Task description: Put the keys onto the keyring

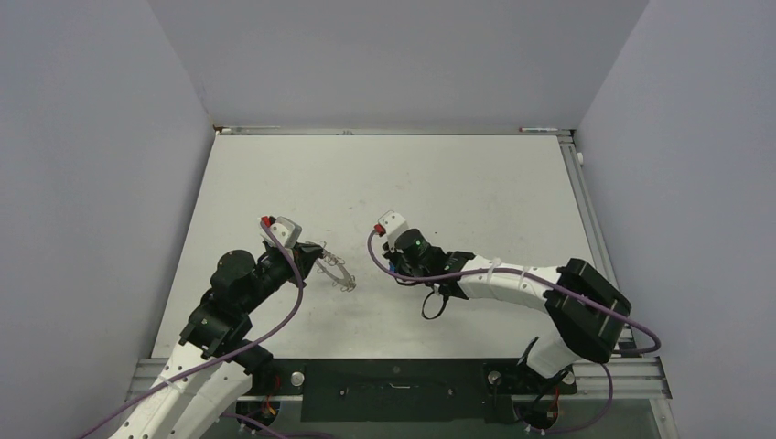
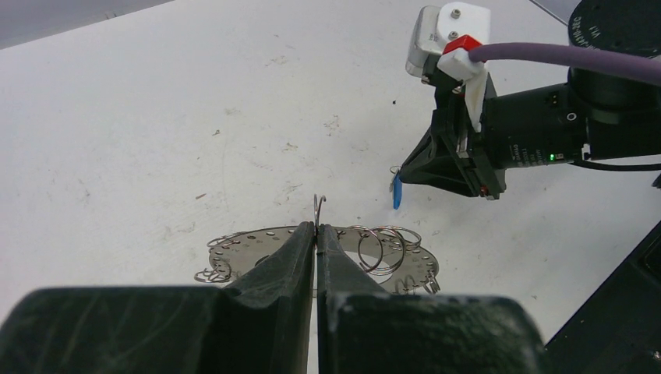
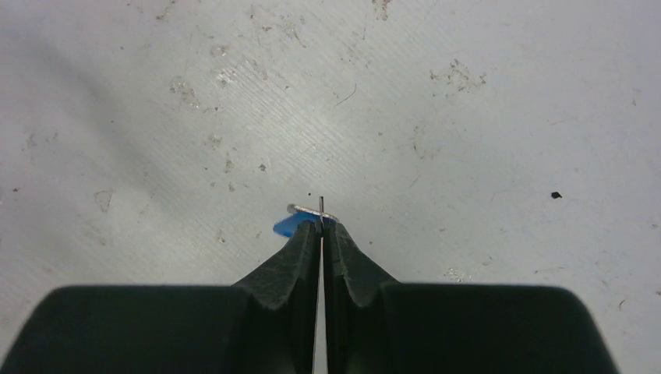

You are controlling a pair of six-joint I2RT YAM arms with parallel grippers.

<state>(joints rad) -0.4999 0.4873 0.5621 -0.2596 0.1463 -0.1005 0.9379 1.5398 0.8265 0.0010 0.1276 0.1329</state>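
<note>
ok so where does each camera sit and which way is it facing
Top external: above and behind the arms, looking down on the table; both arms and bases show.
Left wrist: on the left arm, looking along the left gripper shut on the keyring, toward the right arm.
Right wrist: on the right arm, looking down past the right gripper pinching the blue key.
Shared: the left wrist view also shows the blue key and right gripper.

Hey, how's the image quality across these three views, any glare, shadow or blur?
Top external view: soft, even light, and the keyring is small but its loops still show. Left wrist view: keyring sharp, left gripper dark with little detail. Right wrist view: bright sheen on the table, dimmer left edge; the blue key shows only a sliver.
</note>
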